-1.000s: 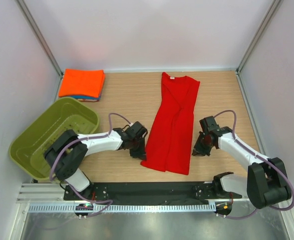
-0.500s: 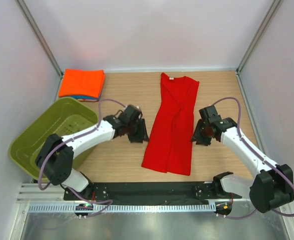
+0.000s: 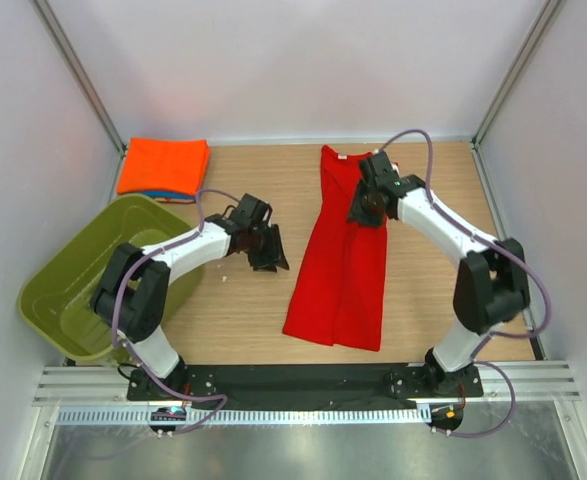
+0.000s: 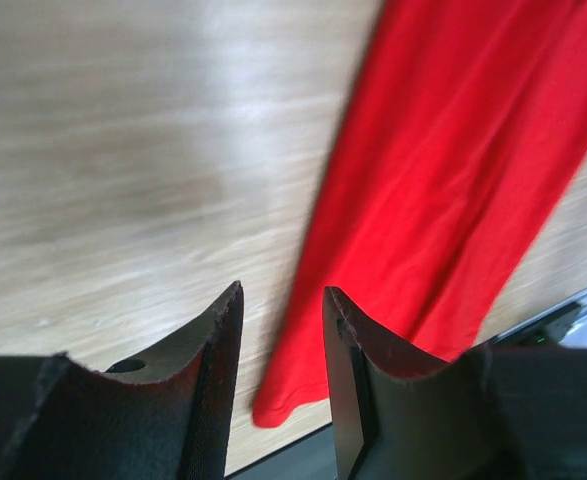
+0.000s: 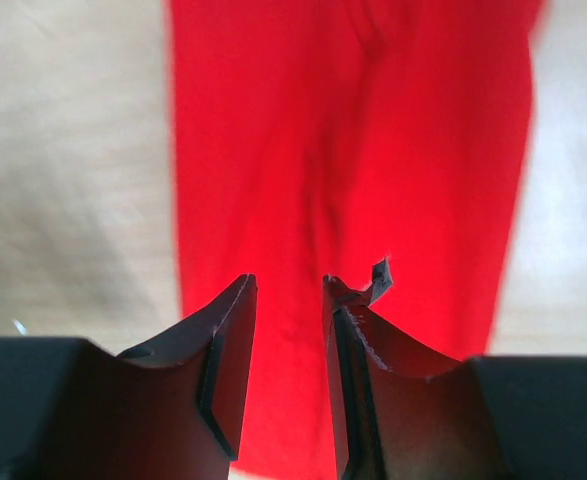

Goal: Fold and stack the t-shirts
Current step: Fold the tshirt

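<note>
Two moves to log against a second ago. Right tool (image 3: 365, 206): up from beside the lower right edge of the red t-shirt (image 3: 341, 262) to above its upper part, just short of the collar; jaws a narrow gap apart, nothing between. Left tool (image 3: 265, 248): off the hem corner, now over bare desk (image 3: 233, 310), apart from the cloth, likewise slightly parted and empty. Probably means side folds done, with the crosswise fold next, from the collar end. Shirt itself unchanged: long narrow strip at desk centre, sleeves tucked in, soft lengthwise creases, white label (image 3: 341, 156) at far end. Orange t-shirt (image 3: 163, 165) already folded over blue t-shirt (image 3: 169, 195), far left corner.
</note>
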